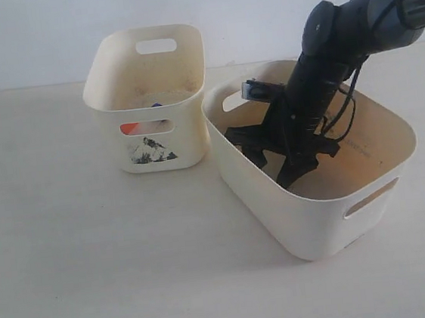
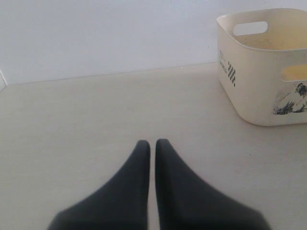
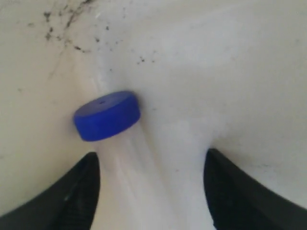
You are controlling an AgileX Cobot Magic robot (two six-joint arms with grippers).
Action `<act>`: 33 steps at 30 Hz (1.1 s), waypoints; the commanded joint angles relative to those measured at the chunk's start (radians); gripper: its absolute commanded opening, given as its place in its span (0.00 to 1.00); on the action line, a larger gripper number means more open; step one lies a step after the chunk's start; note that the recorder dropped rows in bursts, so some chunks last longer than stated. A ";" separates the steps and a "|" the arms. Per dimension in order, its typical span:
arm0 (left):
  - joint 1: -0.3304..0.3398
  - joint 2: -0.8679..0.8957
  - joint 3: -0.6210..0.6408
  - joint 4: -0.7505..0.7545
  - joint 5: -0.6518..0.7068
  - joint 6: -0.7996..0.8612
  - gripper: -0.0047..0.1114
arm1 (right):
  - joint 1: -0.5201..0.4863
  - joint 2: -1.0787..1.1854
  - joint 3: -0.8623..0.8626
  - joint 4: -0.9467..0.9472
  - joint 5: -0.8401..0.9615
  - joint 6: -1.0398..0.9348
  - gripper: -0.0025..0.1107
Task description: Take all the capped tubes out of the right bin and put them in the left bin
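Right fingers [image 3: 79, 189]: spread apart, gripping nothing, inside right bin [image 1: 318, 224].
Capped tube [image 3: 106, 116]: lay between them, blue cap just beyond.
Left fingers [image 2: 140, 160]: pressed together, empty, above table [image 2: 72, 120].

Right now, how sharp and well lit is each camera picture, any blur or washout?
Exterior view: even, soft light, sharp, only faint shadows beside the right bin. Left wrist view: the left gripper is blurred up close, the left bin crisp. Right wrist view: soft throughout; the clear body of the blue-capped tube washes out against the pale bin, and the right gripper is dark.
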 commanded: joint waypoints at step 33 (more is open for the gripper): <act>0.001 -0.002 -0.004 -0.011 -0.009 -0.012 0.08 | 0.001 -0.060 0.001 -0.142 -0.089 0.123 0.02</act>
